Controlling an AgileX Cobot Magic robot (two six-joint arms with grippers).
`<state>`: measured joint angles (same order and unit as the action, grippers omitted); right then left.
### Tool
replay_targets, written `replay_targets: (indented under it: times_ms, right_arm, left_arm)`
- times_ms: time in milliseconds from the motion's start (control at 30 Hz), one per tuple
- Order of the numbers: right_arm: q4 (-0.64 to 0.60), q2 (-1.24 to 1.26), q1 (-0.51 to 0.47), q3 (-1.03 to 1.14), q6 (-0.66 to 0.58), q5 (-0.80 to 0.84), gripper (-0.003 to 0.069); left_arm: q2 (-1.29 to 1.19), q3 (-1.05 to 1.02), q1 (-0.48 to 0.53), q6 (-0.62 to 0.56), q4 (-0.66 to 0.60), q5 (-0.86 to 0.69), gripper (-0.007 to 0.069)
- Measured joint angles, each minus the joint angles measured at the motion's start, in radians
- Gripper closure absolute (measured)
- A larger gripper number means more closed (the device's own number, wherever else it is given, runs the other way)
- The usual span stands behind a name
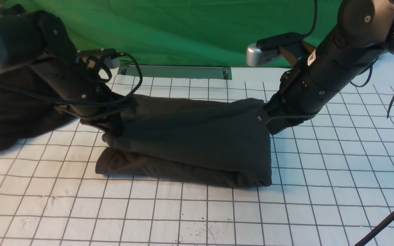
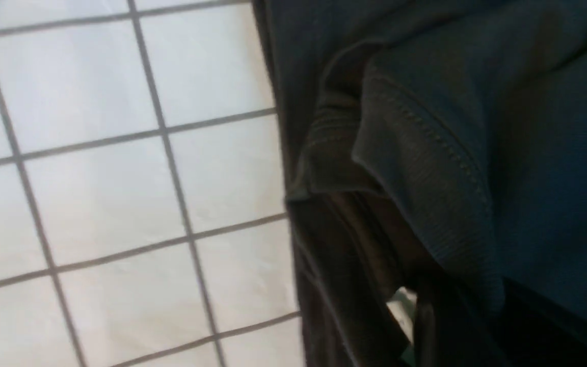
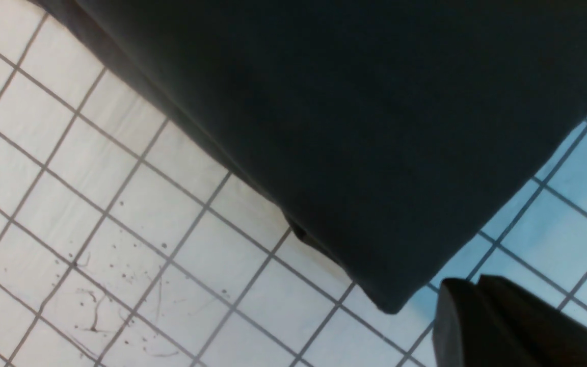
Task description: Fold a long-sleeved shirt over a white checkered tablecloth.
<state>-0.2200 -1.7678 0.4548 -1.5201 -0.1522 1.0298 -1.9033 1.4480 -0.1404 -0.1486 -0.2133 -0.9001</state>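
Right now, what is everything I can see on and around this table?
long-sleeved shirt: one, dark brownish-black, folded into a thick bundle at the middle of the cloth.
white checkered tablecloth: one, white with thin dark grid lines, covering the table under the shirt.
second dark garment: one, black, heaped at the left edge.
green backdrop: one, green fabric, behind the table.
metal slot: one, grey, at the far edge below the backdrop.
left claw: one, black, at the shirt's left end.
right claw: one, black, shut, at the shirt's right edge.
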Motion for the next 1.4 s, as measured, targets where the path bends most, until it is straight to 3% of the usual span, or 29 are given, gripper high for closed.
replay_targets:
  times_ms: [233,433,600,667,700,767,900,1067,1200,1400]
  right_arm:
    - [0.002,0.000,0.000,0.000,0.001,0.031,0.0628]
    - [0.003,0.000,0.000,0.000,0.000,0.031,0.0621]
    - [0.003,0.000,0.000,0.000,0.000,0.024,0.0617]
    - [-0.018,0.000,0.000,0.000,0.001,0.013,0.0617]
    - [-0.021,0.000,0.000,0.000,0.002,0.010,0.0617]
    - [-0.076,0.000,0.001,0.000,0.001,-0.045,0.0617]
    - [-0.132,-0.025,0.011,0.000,0.001,-0.114,0.0617]
    - [-0.153,-0.108,0.023,0.000,0.002,-0.112,0.0617]
    - [-0.145,-0.222,0.024,0.009,0.007,-0.034,0.0620]
    - [-0.103,-0.254,0.024,0.094,0.046,-0.077,0.0659]
  left_arm:
    - [0.005,0.051,0.000,0.123,0.175,-0.108,0.0265]
    - [0.043,0.144,0.000,0.149,0.200,-0.193,0.0246]
    - [0.061,0.171,0.000,0.133,0.062,-0.237,0.0330]
    - [0.057,0.171,-0.004,0.111,0.002,-0.214,0.0414]
    - [0.057,0.171,-0.005,0.111,-0.003,-0.211,0.0421]
    - [0.045,0.171,-0.028,0.064,-0.057,-0.142,0.0524]
    - [0.004,0.171,-0.086,0.007,-0.138,-0.072,0.0614]
    - [-0.080,0.158,-0.128,0.023,-0.107,-0.076,0.0631]
    - [-0.129,0.049,-0.113,0.079,0.007,-0.104,0.0631]
    - [-0.118,-0.052,-0.092,0.098,0.018,-0.049,0.0631]
